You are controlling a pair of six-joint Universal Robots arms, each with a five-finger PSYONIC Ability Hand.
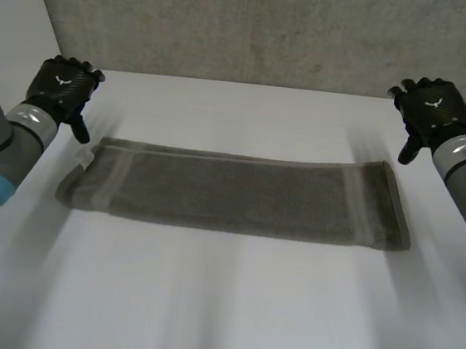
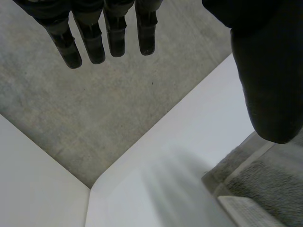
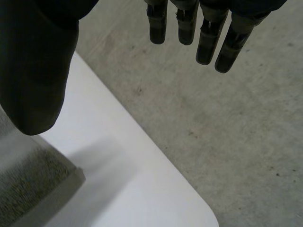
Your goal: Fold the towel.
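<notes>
A grey-green towel [image 1: 235,194] lies folded into a long flat strip across the middle of the white table [image 1: 219,306]. My left hand [image 1: 63,87] hovers above the table just past the towel's left end, fingers straight and holding nothing. My right hand [image 1: 430,112] hangs above the table beyond the towel's right end, also open and empty. In the left wrist view my straight fingers [image 2: 106,35] show against the grey floor, with a towel corner [image 2: 265,189] below the thumb. The right wrist view has the other towel corner [image 3: 33,184] under my thumb [image 3: 35,71].
A grey concrete floor shows beyond the table's far edge. A white side panel [image 1: 12,18] stands at the left. A small white label [image 1: 84,159] sticks out at the towel's left end.
</notes>
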